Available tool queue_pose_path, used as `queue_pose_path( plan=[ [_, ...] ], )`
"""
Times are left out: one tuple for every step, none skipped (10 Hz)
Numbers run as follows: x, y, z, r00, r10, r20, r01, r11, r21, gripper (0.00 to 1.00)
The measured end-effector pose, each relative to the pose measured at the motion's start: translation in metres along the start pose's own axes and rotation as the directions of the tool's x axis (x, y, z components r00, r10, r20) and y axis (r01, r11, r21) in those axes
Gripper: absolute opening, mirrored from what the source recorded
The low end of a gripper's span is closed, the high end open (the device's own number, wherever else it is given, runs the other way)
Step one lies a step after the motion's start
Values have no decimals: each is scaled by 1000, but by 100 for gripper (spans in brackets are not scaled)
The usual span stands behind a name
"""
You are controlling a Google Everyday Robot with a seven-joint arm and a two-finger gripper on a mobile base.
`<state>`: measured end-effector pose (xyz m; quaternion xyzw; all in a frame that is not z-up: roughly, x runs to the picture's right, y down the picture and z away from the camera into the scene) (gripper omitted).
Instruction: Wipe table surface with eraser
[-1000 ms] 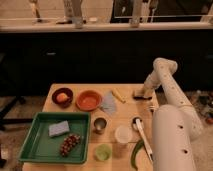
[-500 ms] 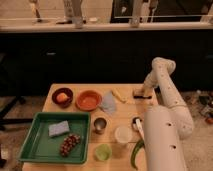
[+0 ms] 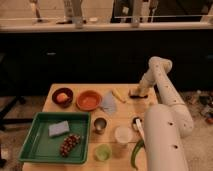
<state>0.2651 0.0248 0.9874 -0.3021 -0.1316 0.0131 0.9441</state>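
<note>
I've got the white arm [image 3: 167, 107] filling the right side of the frame, looping up and bending back down toward the table [image 3: 125, 107]. The gripper [image 3: 137, 91] sits right of centre, low over the far right part of the wooden top. Directly beneath it lies a dark block, the eraser [image 3: 136, 94], resting on the surface; gripper and eraser meet there, but whether the claw is clamped on it or just pressing down, I cannot tell.

Scanning left along the far edge: a yellow item like a banana [image 3: 119, 95] just beside the eraser, a pale blue cloth [image 3: 108, 103], an orange plate [image 3: 89, 100], then a dark bowl [image 3: 62, 96] holding something orange.

Lower left, the green tray [image 3: 37, 142] carries a blue-grey sponge [image 3: 59, 128] and a bunch of dark grapes [image 3: 69, 144]. Just right of the tray stands a small metal cup [image 3: 100, 125], then a white cup [image 3: 122, 134], and a light green cup [image 3: 102, 152] near the bottom edge. A green curved vegetable [image 3: 135, 152] peeks out beside the arm's lower segment.
</note>
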Motion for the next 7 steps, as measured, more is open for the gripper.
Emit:
queue_pose_path(
  plan=[
    [-1, 2, -3, 1000, -5, 9, 5, 1000, 0, 0],
    [-2, 5, -5, 1000, -7, 16, 7, 1000, -3, 0],
    [-2, 6, -7, 1000, -8, 22, 8, 1000, -2, 0],
    [-2, 8, -9, 1000, -7, 24, 7, 1000, -1, 0],
    [2, 9, -14, 1000, 0, 26, 0, 1000, 3, 0],
    [2, 10, -15, 1000, 5, 26, -5, 1000, 3, 0],
    [4, 10, -16, 1000, 11, 26, -11, 1000, 5, 0]
  ],
)
